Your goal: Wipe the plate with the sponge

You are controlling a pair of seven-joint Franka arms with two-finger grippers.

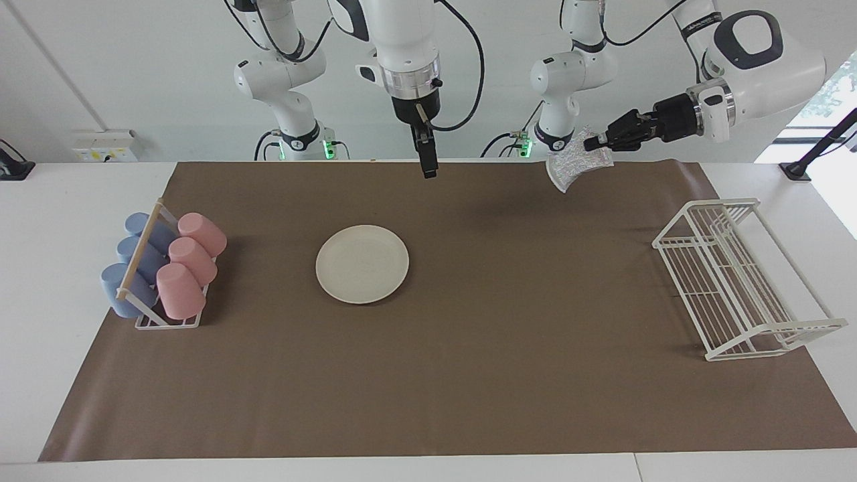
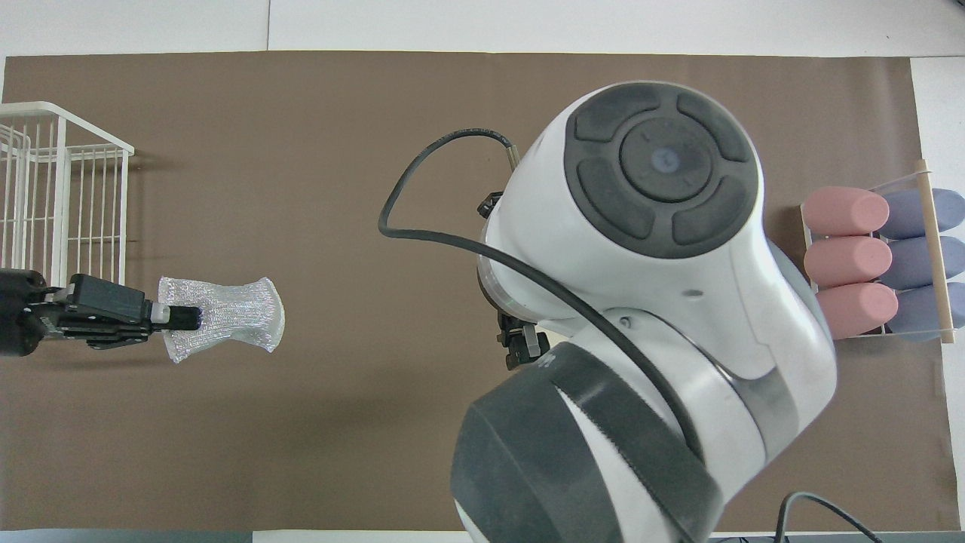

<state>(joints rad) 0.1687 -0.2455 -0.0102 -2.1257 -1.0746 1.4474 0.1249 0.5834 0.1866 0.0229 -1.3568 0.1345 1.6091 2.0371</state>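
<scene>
You are looking at a white table (image 1: pixel 60 201) that is carrying a brown mat (image 1: pixel 509 375), and everything below is being placed against the cream-white plate (image 1: pixel 362 264), which is lying flat on the mat, on the right arm's side of its middle. The white wire rack (image 1: pixel 736 281) is sitting well apart from the plate at the left arm's end of the table. Well apart from the plate toward the right arm's end, a small cup holder (image 1: pixel 144 264) is keeping three blue cups (image 1: pixel 137 261) and three pink cups (image 1: pixel 191 264) lying on their sides. Your right gripper (image 1: pixel 428 171) is hanging in the air with its fingers pointing down over the mat, at a spot beside the plate, toward the rack; its fingers are standing apart and are holding nothing. In the overhead view the right arm is covering the plate completely. Your left gripper (image 1: pixel 592 142) is reaching in sideways, up in the air, over the mat between the plate and the rack, with its fingers clamped together on one edge of the silvery-grey sponge (image 1: pixel 574 165). The sponge is drooping from that grip, well apart from the plate and not touching it.
</scene>
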